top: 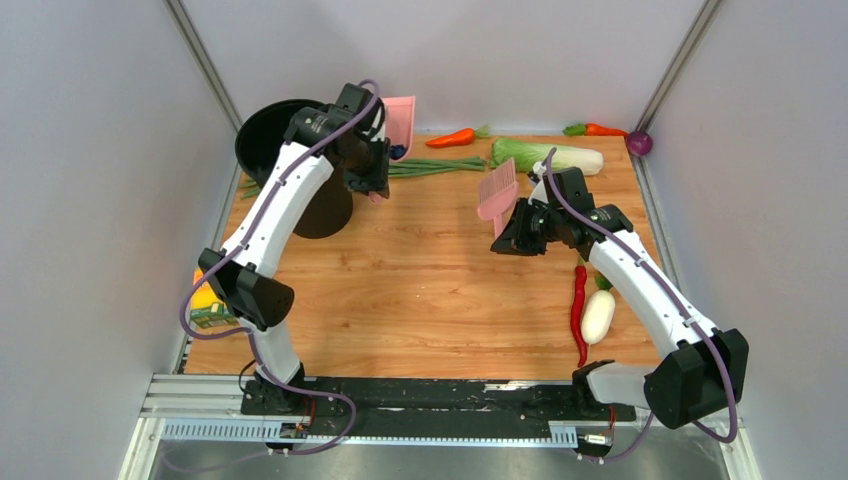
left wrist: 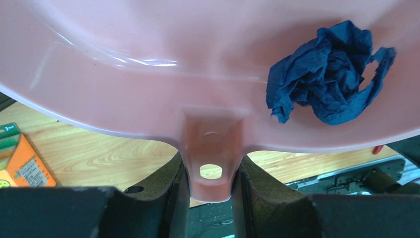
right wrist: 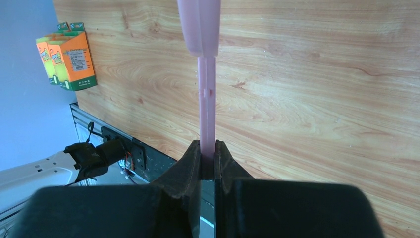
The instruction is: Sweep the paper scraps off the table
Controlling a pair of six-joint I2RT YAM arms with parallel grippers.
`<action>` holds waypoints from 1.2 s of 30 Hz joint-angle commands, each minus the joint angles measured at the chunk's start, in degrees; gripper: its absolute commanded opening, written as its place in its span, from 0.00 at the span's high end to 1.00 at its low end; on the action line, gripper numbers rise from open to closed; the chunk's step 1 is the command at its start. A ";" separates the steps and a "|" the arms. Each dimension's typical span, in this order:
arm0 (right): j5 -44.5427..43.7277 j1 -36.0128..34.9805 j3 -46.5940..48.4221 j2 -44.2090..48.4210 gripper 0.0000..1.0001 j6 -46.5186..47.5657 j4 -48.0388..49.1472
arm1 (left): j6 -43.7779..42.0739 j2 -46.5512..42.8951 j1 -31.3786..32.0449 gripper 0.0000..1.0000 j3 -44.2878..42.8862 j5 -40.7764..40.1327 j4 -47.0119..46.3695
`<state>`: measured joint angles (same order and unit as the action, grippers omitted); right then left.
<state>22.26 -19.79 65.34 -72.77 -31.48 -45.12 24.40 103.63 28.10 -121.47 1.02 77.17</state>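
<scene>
My left gripper (left wrist: 210, 174) is shut on the short handle of a pink dustpan (left wrist: 148, 64), which it holds up beside the black bin (top: 268, 140). A crumpled navy-blue wad of paper scraps (left wrist: 327, 74) lies in the pan, seen from above as a blue speck (top: 398, 152). My right gripper (right wrist: 208, 154) is shut on the thin handle of a pink brush (top: 497, 190), which it holds above the table (top: 420, 290) with the head pointing to the far side. No scraps show on the bare wood.
A carrot (top: 452, 138), green onions (top: 430, 168), a cabbage (top: 548, 156), a second carrot (top: 600, 129) and a purple onion (top: 640, 143) lie along the far edge. A red chili (top: 578, 310) and white radish (top: 598, 315) lie near my right arm. Orange boxes (right wrist: 67, 54) stand at the left edge.
</scene>
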 commanded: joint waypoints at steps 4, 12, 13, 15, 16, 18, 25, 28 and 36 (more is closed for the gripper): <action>1.38 0.19 1.19 0.79 1.00 0.02 2.32 | 1.87 -2.65 -6.99 1.00 -2.28 9.25 -2.72; 1.47 0.28 0.14 0.97 1.00 0.37 2.41 | 3.37 -2.65 -13.23 1.00 -4.04 14.62 -5.18; 1.47 0.28 0.05 0.97 1.00 0.28 2.41 | 3.63 -2.74 -13.85 1.00 -4.12 15.59 -5.36; 1.38 0.19 0.05 0.97 1.00 0.37 2.41 | 4.07 -2.74 -15.61 1.00 -4.48 16.38 -6.06; 1.38 0.19 -0.04 1.05 1.00 0.37 2.41 | 4.07 -2.74 -17.01 1.00 -4.39 16.91 -6.24; 1.29 0.28 -0.30 0.97 1.00 0.46 2.41 | 4.86 -2.74 -19.21 1.00 -4.13 19.54 -7.55; 0.94 0.28 -1.27 1.49 1.00 0.81 2.50 | 8.20 -2.64 -24.83 1.00 -5.36 25.96 -11.42; 0.59 0.28 -1.62 1.93 1.00 0.72 2.58 | 10.30 -3.17 -27.30 1.00 -3.08 30.78 -13.26; 0.33 0.19 -2.24 2.11 1.00 0.72 2.76 | 19.96 -5.19 -31.70 1.00 2.28 41.95 -27.91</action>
<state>22.59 -19.79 63.40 -72.49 -31.42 -45.04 37.32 102.67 -2.20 -121.38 34.74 61.65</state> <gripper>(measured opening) 0.099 0.379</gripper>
